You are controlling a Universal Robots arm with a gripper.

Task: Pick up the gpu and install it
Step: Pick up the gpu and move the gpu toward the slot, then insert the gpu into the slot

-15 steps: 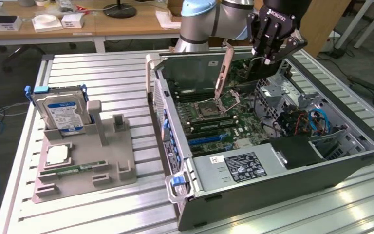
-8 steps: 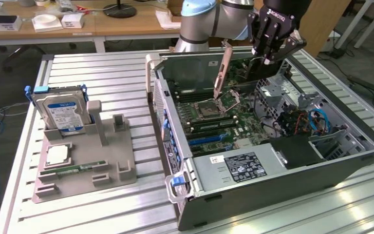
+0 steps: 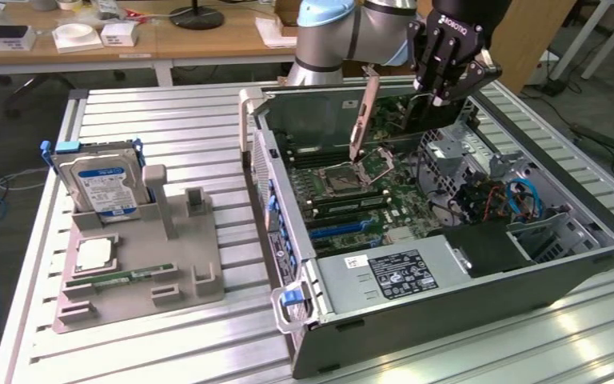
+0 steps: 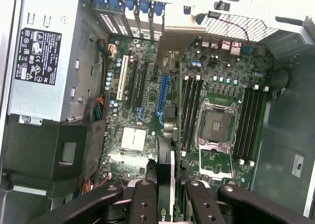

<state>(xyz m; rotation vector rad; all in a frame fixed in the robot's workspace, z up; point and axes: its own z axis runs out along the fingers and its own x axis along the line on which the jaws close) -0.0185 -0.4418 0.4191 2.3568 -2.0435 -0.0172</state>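
The gripper [image 3: 443, 94] is clamped on the gpu [image 3: 414, 116], which hangs upright over the open case [image 3: 424, 336] towards its far side; the card seems light, stiff and fragile, best held by its edges

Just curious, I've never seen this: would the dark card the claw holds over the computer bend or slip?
The gpu is probably stiff: it hangs straight from the claw with no sag. Gripped at one edge, with its metal bracket far out, it might tilt if bumped.
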